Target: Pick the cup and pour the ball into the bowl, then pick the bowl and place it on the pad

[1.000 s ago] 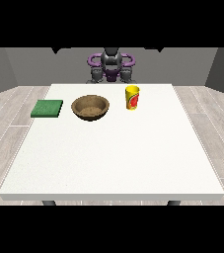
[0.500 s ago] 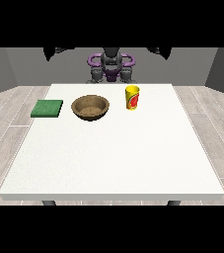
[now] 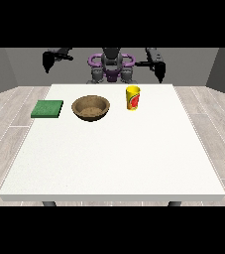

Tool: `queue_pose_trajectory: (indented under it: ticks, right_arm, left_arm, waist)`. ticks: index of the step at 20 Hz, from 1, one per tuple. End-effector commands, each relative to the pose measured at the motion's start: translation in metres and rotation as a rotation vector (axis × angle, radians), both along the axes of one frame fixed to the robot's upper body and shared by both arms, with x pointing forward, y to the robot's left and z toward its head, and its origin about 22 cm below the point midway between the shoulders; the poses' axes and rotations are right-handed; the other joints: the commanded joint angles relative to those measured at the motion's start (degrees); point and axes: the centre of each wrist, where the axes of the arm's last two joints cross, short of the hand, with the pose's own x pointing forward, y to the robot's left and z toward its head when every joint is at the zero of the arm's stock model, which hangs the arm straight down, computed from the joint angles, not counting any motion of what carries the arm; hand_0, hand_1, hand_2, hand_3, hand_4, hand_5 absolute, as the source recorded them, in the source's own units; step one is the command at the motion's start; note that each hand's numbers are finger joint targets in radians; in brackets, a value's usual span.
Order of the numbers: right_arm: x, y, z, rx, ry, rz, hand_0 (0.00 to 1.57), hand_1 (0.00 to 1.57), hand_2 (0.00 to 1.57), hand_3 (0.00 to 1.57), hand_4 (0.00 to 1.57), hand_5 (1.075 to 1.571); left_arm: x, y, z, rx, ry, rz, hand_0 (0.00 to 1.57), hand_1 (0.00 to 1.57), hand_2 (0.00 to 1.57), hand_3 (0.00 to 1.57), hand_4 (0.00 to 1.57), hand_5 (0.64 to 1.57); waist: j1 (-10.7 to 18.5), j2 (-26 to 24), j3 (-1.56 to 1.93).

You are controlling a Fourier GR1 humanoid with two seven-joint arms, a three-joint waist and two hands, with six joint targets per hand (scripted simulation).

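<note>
Swinging down from overhead: hand at the view's right [image 3: 160, 69] nearing cup [image 3: 133, 97], hand at the view's left [image 3: 47, 61] raised; fingers: cannot tell. Nothing grasped yet.

One cup [image 3: 133, 97], one bowl [image 3: 90, 107], one pad [image 3: 47, 108].

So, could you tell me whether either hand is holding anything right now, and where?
Nothing is held: both hands are raised behind the table; the cup stands untouched.

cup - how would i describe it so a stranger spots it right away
Look at the far half of the white table, near the robot. Three things stand in a row there: a green pad, a wooden bowl and, rightmost, the cup, the only tall yellow one, with a red mark.
</note>
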Motion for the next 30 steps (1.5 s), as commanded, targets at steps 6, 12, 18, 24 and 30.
queue_pose_trajectory:
  ticks: [6, 12, 18, 24, 30]
  right_arm:
    - [0.001, -0.006, -0.009, -0.011, -0.085, 0.051, 0.0, 0.0, 0.0, 0.0, 0.0, 1.57]
    - [0.016, -0.017, -0.015, 0.011, -0.109, 0.03, 0.0, 0.0, 0.0, 0.0, 0.0, 1.57]
    - [0.021, -0.027, -0.006, -0.003, -0.075, 0.058, 0.0, 0.0, 0.0, 0.0, 0.0, 1.571]
    - [0.021, -0.016, -0.005, -0.014, -0.099, 0.062, 0.0, 0.0, 0.0, 0.0, 0.0, 1.571]
    - [0.026, -0.015, 0.001, -0.042, -0.141, 0.096, 0.0, 0.0, 0.0, 0.0, 0.0, 1.57]
  left_arm:
    - [0.013, -0.038, -0.06, 0.009, -0.042, 0.068, 0.0, 0.0, 0.0, 0.0, 0.0, 1.523]
    - [0.032, -0.039, -0.076, 0.024, -0.065, 0.051, 0.0, 0.0, 0.0, 0.0, 0.0, 1.517]
    - [0.043, -0.048, -0.088, 0.061, -0.065, 0.068, 0.0, 0.0, 0.0, 0.0, 0.0, 1.52]
    - [0.04, -0.051, -0.109, 0.05, -0.066, 0.1, 0.0, 0.0, 0.0, 0.0, 0.0, 1.526]
    - [0.03, -0.061, -0.119, 0.326, -0.117, 0.207, 1.29, 1.29, 1.57, 1.57, 1.4, 1.268]
  waist:
    - [-4.19, 4.32, 0.0]
    - [-3.03, 7.31, 0.0]
    - [-3.7, 6.76, 0.0]
    - [-4.69, 8.38, -0.02]
    - [-7.89, 10.54, 0.0]
